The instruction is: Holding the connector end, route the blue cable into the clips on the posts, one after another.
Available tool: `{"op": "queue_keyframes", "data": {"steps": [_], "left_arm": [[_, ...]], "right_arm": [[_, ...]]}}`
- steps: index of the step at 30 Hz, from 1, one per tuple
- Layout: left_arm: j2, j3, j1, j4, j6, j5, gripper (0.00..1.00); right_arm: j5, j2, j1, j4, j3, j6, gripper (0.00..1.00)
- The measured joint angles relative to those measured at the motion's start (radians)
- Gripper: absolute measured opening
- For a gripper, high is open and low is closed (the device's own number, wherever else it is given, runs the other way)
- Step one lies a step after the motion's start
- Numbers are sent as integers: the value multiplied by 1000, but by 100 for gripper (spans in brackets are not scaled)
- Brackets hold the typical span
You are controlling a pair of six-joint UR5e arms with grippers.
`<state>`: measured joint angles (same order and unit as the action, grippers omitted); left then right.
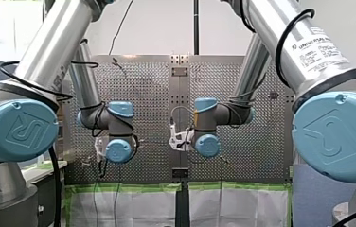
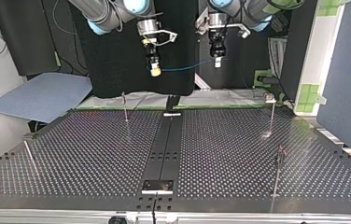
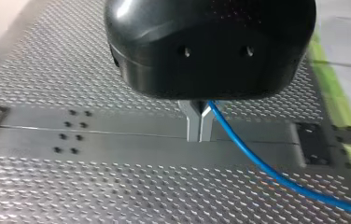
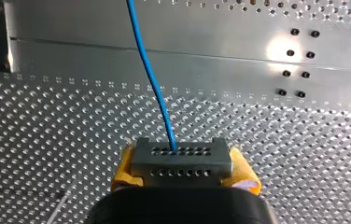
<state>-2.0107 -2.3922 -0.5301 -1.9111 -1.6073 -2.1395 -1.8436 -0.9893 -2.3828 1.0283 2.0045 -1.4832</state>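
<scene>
In the front view both arms hang over the perforated metal desk (image 1: pixel 138 94). My left hand (image 1: pixel 99 153) and my right hand (image 1: pixel 178 141) are level with each other near its middle. The line between them is too faint here to follow.

The top view shows it better: a thin blue cable (image 2: pixel 187 66) is strung through the air from one hand to the other, above the desk's far edge. Four slim metal posts (image 2: pixel 125 106) stand well apart toward the desk's corners. The small clips (image 2: pixel 270 97) at their tops look empty, as far as I can tell.

In the left wrist view the metal fingers (image 3: pixel 192 126) are pinched tight on the cable, which trails away over the desk's centre strip.

In the right wrist view the yellow pads (image 4: pixel 124 168) clamp a grey connector block with rows of holes (image 4: pixel 181 161), and the cable leaves it straight ahead.

I'd say routing has not begun and the cable is only held up ready. The next move calls for carrying the span to a first post and lowering it into that clip with the cable held taut.
</scene>
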Motion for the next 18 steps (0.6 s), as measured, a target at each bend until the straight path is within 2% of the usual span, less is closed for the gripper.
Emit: {"op": "queue_keyframes", "data": {"steps": [4, 11, 14, 18], "left_arm": [[-18, 0, 12, -33, 13, 5, 0], [-22, 0, 14, -79, 16, 7, 0], [-22, 0, 14, -83, 17, 7, 0], [-22, 0, 14, -84, 17, 7, 0]], "right_arm": [[-32, 32, -32, -32, -16, -9, 0], [-94, 94, -94, -70, -20, -11, 0], [-121, 111, -108, -72, -20, -11, 0], [-153, 117, -113, -72, -20, -11, 0]]}}
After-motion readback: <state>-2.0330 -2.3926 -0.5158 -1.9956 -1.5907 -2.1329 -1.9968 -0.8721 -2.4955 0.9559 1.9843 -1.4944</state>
